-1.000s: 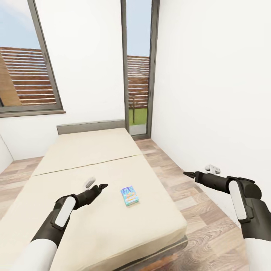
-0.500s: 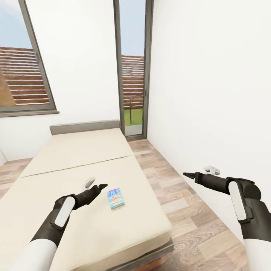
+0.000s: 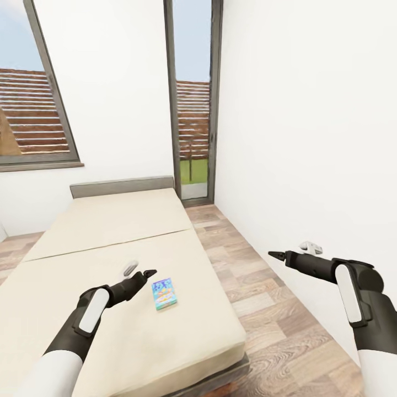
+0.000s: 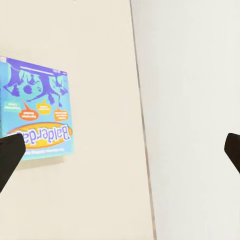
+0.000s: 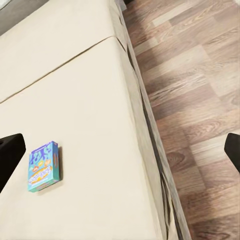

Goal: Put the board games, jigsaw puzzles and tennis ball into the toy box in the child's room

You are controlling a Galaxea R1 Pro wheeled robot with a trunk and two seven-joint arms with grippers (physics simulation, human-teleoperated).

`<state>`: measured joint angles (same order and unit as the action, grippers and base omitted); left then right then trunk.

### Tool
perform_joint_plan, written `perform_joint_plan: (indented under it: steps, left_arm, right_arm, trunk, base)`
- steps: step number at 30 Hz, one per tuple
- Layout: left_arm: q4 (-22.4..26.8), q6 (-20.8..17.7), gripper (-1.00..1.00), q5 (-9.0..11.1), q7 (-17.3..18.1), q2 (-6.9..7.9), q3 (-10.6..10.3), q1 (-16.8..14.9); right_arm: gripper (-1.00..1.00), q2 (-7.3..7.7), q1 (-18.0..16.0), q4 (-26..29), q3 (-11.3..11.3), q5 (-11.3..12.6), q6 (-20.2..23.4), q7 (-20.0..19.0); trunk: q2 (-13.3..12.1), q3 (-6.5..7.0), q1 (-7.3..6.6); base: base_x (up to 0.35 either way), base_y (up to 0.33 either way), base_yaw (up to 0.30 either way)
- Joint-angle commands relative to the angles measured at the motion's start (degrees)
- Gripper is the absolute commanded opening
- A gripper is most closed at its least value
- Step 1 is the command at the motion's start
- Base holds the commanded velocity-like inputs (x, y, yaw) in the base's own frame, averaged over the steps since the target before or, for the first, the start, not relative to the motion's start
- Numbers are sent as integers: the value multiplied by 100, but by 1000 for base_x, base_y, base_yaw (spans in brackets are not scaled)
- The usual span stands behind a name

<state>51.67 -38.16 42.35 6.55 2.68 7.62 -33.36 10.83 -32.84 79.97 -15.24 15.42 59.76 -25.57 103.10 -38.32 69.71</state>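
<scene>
The left gripper [image 3: 140,271] hung wide open and empty beside the board game [image 3: 164,293]; the right gripper [image 3: 292,253] gaped too; a shallow pinch risked sliding the flat box across the bed [image 3: 110,220].

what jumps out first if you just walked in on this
A small blue board game box lies alone on the beige bed, just beyond the left gripper. Both grippers are open and empty, the right gripper hanging over the wood floor beside the bed. Tall grey-framed windows stand behind.

Two arms with white upper segments and dark grey forearms bearing white oval panels, ending in the black pointed left gripper [image 3: 144,274] and right gripper [image 3: 277,255].
</scene>
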Motion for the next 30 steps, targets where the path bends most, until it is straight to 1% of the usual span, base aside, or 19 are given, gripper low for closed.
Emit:
perform_joint_plan:
  steps: [1,14,21,24,27,28,29,30]
  left_arm:
    - [-1,-36,100,1,22,3,19,-4]
    - [-7,-52,100,25,22,27,28,-4]
    - [-8,-58,100,28,22,35,35,-4]
    - [-8,-59,100,25,20,37,35,-6]
    - [-8,-61,100,18,19,38,33,-11]
    - [-10,-66,100,4,17,40,30,-41]
    - [-10,-66,100,4,17,40,30,-41]
    - [-191,-73,100,-13,-70,58,23,-224]
  right_arm:
    - [100,-1,-3,40,-6,-30,24,-44]
    - [100,3,15,194,2,-38,24,-44]
    - [100,4,21,214,38,-39,24,-44]
    - [100,5,22,221,128,-39,24,-44]
    - [100,5,22,222,168,-39,24,-45]
    - [100,12,23,230,257,-37,24,-48]
    - [100,12,23,230,257,-37,24,-48]
    - [100,36,20,254,400,-33,24,-51]
  trunk:
    - [3,-6,0]
    - [3,-6,0]
    - [3,-10,0]
    - [3,-11,0]
    - [3,-11,0]
    - [3,-11,0]
    - [3,-12,0]
    - [3,-12,0]
  base:
    - [13,-20,58]
    - [5,-8,153]
    - [1,-1,89]
    - [0,-1,40]
    - [0,0,27]
    - [0,0,16]
    - [0,0,16]
    - [0,0,7]
